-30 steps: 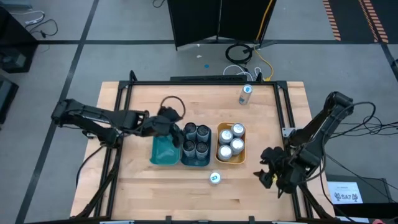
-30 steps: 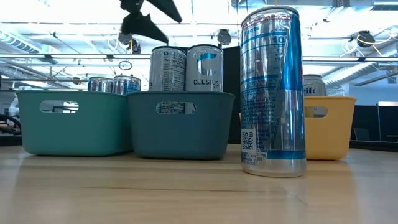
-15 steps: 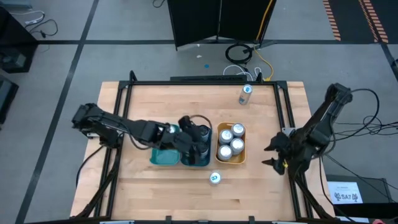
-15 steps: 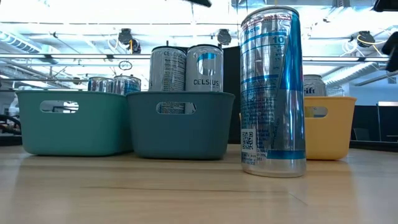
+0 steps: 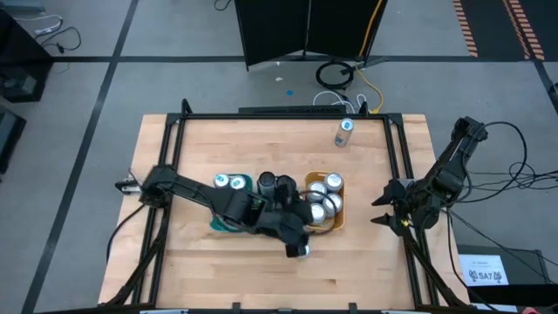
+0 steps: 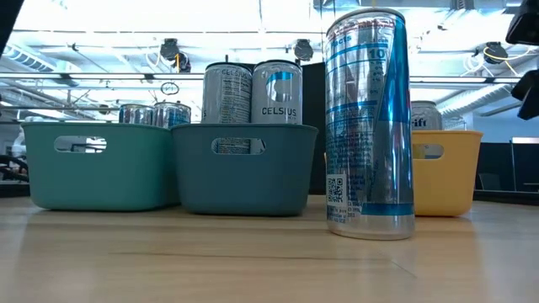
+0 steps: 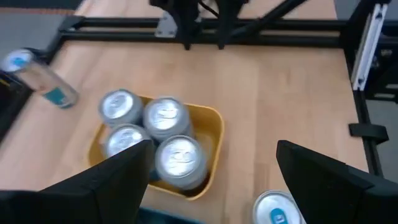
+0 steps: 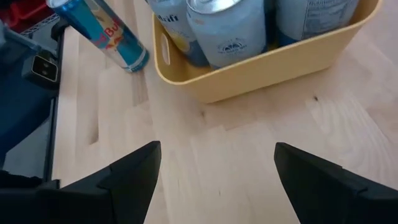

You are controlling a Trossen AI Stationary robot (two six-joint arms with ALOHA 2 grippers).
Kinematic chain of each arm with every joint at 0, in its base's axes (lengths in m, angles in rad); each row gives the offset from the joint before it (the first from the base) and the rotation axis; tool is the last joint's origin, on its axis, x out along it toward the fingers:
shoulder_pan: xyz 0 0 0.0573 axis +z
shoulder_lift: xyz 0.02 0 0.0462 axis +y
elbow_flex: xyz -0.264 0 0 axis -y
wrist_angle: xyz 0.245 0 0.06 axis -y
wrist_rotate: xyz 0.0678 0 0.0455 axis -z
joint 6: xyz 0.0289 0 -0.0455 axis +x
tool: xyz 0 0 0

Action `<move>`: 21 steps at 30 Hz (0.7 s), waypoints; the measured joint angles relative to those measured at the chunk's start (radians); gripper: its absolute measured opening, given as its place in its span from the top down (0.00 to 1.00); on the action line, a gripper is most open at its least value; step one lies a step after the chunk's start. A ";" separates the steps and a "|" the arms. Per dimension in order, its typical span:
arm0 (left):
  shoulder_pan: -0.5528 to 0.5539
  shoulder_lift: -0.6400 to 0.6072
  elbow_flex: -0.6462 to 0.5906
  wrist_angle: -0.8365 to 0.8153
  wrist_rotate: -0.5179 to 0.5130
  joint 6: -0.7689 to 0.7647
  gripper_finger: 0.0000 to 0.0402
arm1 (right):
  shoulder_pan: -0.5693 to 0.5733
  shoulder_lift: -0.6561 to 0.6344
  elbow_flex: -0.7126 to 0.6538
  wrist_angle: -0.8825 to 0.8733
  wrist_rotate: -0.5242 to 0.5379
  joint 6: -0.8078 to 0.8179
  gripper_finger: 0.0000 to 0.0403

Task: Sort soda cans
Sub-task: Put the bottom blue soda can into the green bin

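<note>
Soda cans [image 6: 252, 93] in blue bin [image 6: 244, 168], one labelled CELSIUS

Lab: framed test table [image 5: 200, 144], cabled floor [image 5: 344, 74]

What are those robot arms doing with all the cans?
They are sorting soda cans into bins. The left gripper is open and reaching over the bins toward a loose blue-and-silver can near the table's front. The yellow bin holds four silver cans, and the two teal bins hold more. Another blue-and-silver can stands alone at the back. The right gripper waits, open and empty, at the table's right edge.
</note>
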 joint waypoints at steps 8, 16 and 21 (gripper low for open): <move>-0.007 0.126 0.069 -0.023 0.114 -0.065 0.13 | 0.000 -0.001 -0.006 0.016 -0.051 -0.002 0.24; -0.033 0.184 0.069 -0.025 0.191 -0.129 0.13 | 0.000 -0.001 -0.006 0.047 -0.050 0.001 0.24; -0.051 0.183 0.069 -0.025 0.166 -0.132 0.13 | 0.000 -0.001 -0.006 0.055 -0.050 0.002 0.24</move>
